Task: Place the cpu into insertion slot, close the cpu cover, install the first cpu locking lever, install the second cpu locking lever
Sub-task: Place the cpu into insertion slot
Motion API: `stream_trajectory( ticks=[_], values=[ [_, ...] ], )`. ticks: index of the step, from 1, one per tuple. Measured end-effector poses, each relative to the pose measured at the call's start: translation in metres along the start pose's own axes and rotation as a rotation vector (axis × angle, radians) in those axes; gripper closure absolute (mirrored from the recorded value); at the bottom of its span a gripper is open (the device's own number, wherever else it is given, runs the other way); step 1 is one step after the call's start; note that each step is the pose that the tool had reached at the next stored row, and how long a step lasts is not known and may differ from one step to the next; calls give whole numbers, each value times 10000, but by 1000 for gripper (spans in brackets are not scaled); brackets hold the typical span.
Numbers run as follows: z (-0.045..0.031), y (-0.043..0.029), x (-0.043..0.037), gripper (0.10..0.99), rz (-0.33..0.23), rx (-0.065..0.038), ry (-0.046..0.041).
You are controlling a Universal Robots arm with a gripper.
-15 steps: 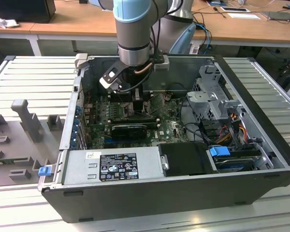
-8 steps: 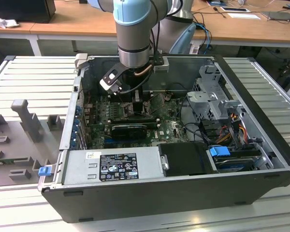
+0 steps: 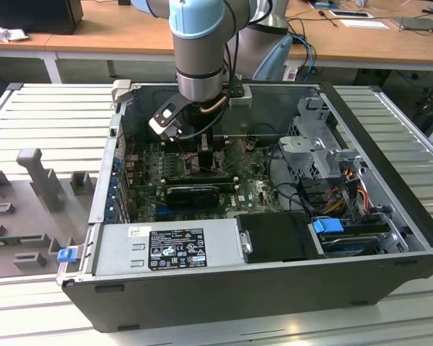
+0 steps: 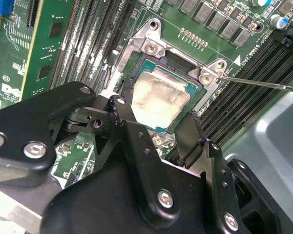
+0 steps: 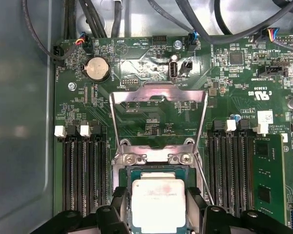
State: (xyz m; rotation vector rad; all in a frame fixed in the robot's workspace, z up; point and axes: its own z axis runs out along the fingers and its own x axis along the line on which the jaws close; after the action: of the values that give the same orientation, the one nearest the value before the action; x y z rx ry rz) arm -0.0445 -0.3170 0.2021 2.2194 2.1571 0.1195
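The jaws are standing parted just wider than the cpu (image 5: 158, 204), which is sitting in the insertion slot (image 5: 129, 170).

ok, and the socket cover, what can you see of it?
The cover is a thin silvery metal frame with a large square opening; the green board shows through it. It is swung open and raised, hinged at the socket's edge by two screws. The chip lies uncovered in the socket. Nothing else appears to touch the cover.
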Motion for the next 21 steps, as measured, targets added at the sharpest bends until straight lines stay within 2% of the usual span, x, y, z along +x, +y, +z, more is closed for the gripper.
stream_trajectory(
  ticks=[4, 11, 12, 13, 14, 15, 16, 17, 19, 21],
  values=[
    [-10, 0, 1, 482, 4, 0, 0],
    [-93, 8, 3, 498, 3, 0, -4],
    [-97, 8, 4, 561, 3, -2, -2],
    [-100, 8, 3, 686, 2, -1, -4],
    [-101, 8, 3, 686, 2, -1, -4],
    [-103, 8, 3, 745, 3, 0, -5],
    [-104, 9, 3, 867, 3, -1, -4],
    [-106, 9, 3, 933, 3, 0, -5],
    [-114, 9, 4, 933, 3, 0, -5],
    [-119, 10, 4, 984, 3, -1, -4]
  ],
)
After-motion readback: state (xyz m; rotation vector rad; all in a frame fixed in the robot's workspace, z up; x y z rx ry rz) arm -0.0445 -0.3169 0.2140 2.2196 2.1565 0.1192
